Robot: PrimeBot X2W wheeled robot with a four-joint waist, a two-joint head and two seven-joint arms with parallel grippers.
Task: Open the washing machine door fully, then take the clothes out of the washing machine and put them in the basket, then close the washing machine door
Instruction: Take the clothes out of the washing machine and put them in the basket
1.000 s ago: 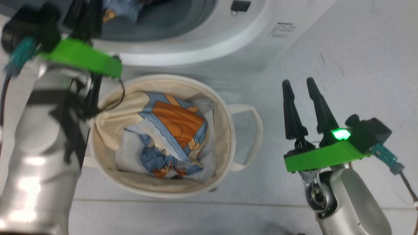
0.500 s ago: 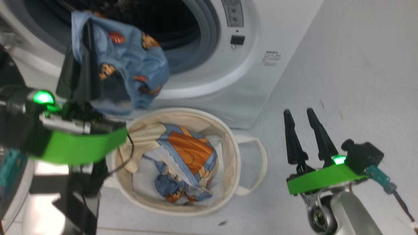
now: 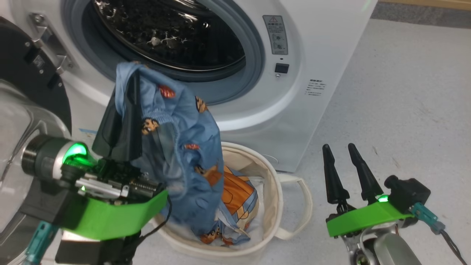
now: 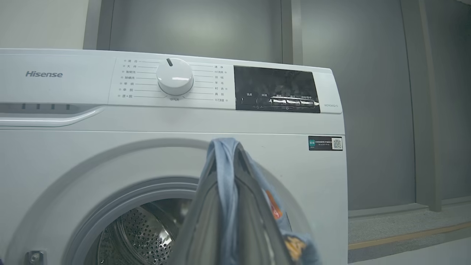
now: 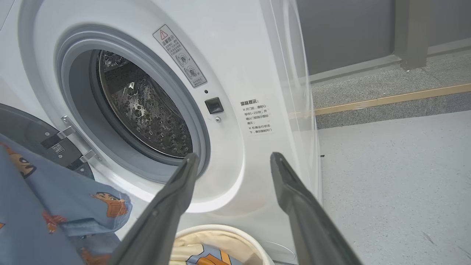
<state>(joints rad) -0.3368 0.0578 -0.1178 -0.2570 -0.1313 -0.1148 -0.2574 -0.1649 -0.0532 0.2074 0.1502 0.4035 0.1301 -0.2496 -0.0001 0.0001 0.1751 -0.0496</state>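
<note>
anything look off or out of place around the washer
Nothing looks damaged or spilled. The only loose item is the light blue garment, dangling from the shut left end effector over the basket, not yet dropped in beside the cream printed piece. The washing machine door stands open.

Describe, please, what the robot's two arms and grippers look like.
The left gripper and right gripper each have two long, tapered black jaws on a bright green mount, with a glowing green lamp, a black camera block and a teal connector, plus thin dark cabling. The right forearm is smooth, pale silver.
</note>
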